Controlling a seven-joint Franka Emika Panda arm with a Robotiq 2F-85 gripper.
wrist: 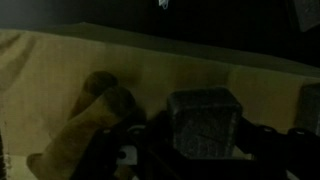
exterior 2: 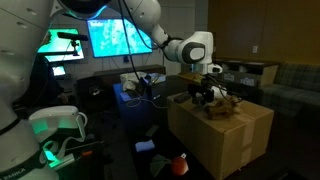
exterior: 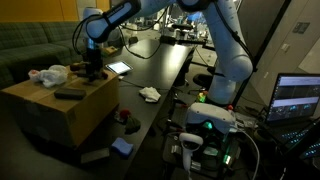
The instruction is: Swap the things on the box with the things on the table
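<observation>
box (wrist: 50, 70): tan top filling frame, dim.
brown lump (wrist: 100, 105): lying on box, left of ctr, blurry.
grey block (wrist: 205, 120): held in gripper just right of lump, low ctr.

A green couch (exterior: 22, 45) fills the upper left of an exterior view, and a lit laptop (exterior: 298, 98) stands at the right edge. A blue object (exterior: 122, 147) lies low in that frame, left of centre. In an exterior view, a large screen (exterior 2: 120, 38) and a small screen (exterior 2: 62, 43) glow side by side at upper left, and a red object (exterior 2: 180, 163) sits at bottom centre.
</observation>
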